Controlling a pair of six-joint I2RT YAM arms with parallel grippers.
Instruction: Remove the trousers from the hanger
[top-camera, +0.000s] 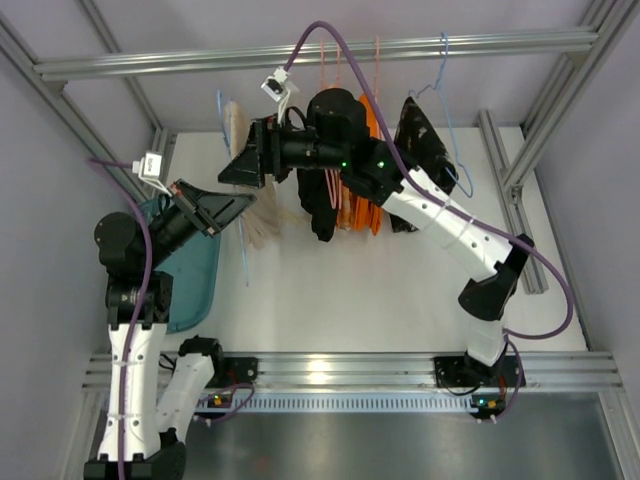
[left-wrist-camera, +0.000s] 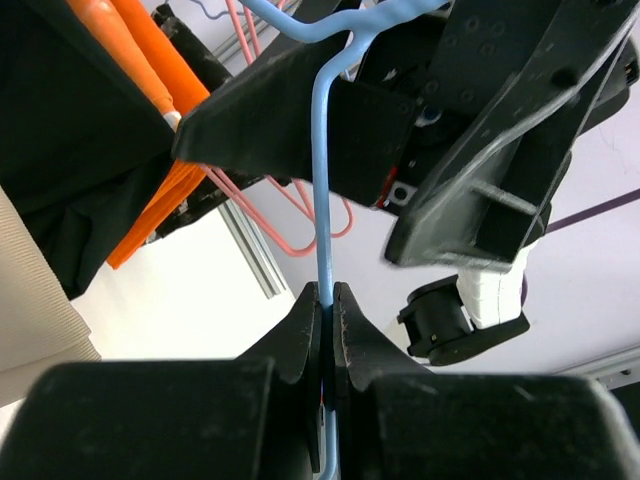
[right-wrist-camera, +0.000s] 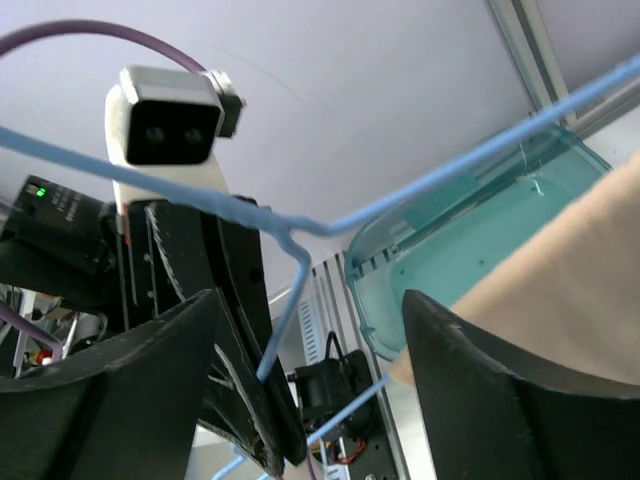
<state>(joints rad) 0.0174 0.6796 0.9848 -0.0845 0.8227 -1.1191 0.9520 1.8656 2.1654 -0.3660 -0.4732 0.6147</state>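
The beige trousers (top-camera: 265, 215) hang on the light-blue wire hanger (top-camera: 245, 262) at the left end of the row. My left gripper (top-camera: 240, 203) is shut on the hanger's wire; the left wrist view shows the wire (left-wrist-camera: 322, 200) pinched between its pads (left-wrist-camera: 304, 320). My right gripper (top-camera: 235, 168) is open, just behind the left one, beside the trousers. In the right wrist view its jaws stand wide apart around the hanger's neck (right-wrist-camera: 297, 262), with the trousers (right-wrist-camera: 560, 290) at the right, touching nothing I can see.
A black garment (top-camera: 320, 210), orange garments (top-camera: 365, 205) on pink hangers and a dark patterned garment (top-camera: 415, 135) on another blue hanger (top-camera: 447, 90) hang from the rail (top-camera: 480, 43). A teal tray (top-camera: 195, 270) lies at the left. Aluminium frame posts stand around.
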